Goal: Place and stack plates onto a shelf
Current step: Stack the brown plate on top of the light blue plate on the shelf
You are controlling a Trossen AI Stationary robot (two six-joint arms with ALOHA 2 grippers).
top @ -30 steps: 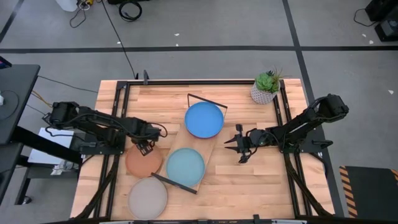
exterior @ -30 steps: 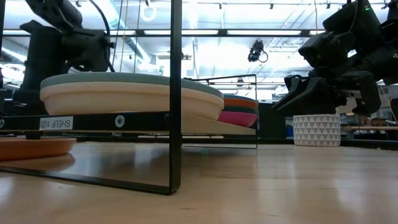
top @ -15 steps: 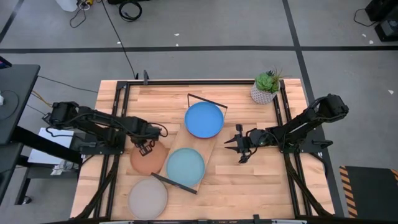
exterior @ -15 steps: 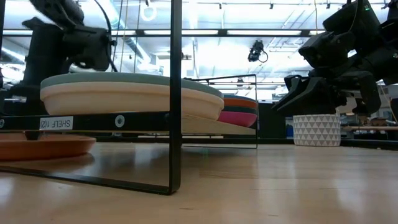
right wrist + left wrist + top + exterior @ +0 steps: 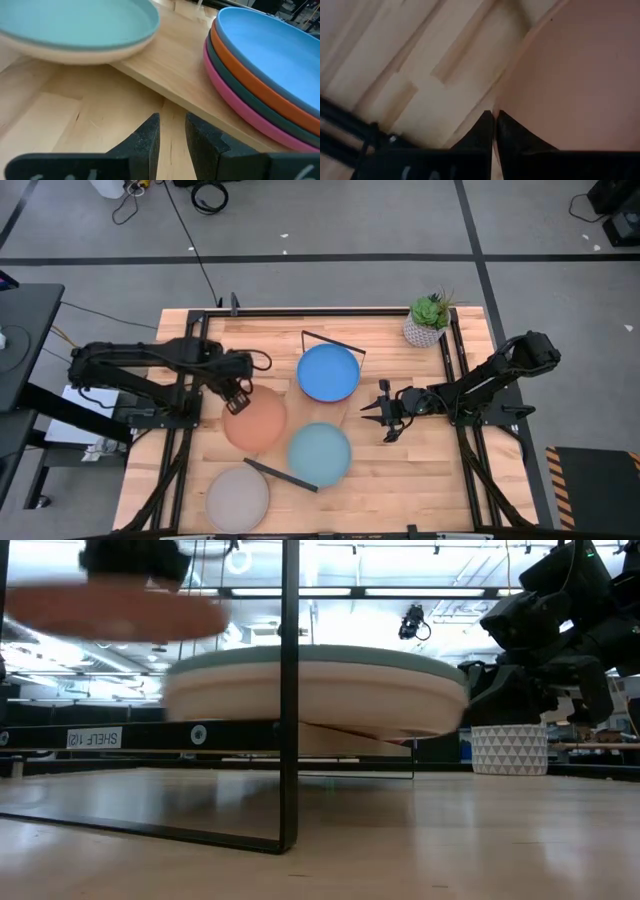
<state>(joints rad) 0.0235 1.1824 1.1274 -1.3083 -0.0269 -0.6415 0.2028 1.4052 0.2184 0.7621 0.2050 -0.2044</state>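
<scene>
My left hand (image 5: 236,395) is clamped on the terracotta plate's (image 5: 255,421) rim only, so a quick swing toward the shelf (image 5: 176,85) could slip it.

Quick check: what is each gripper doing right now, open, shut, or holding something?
Left gripper: shut on the rim of the terracotta plate, lifted off the table.
Right gripper: open, empty, beside the shelf.

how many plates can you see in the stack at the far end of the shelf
4: the bright blue plate on top, then the orange plate, a teal plate and the magenta plate at the bottom, on the shelf. Anything hidden beneath cannot be ruled out.
</scene>
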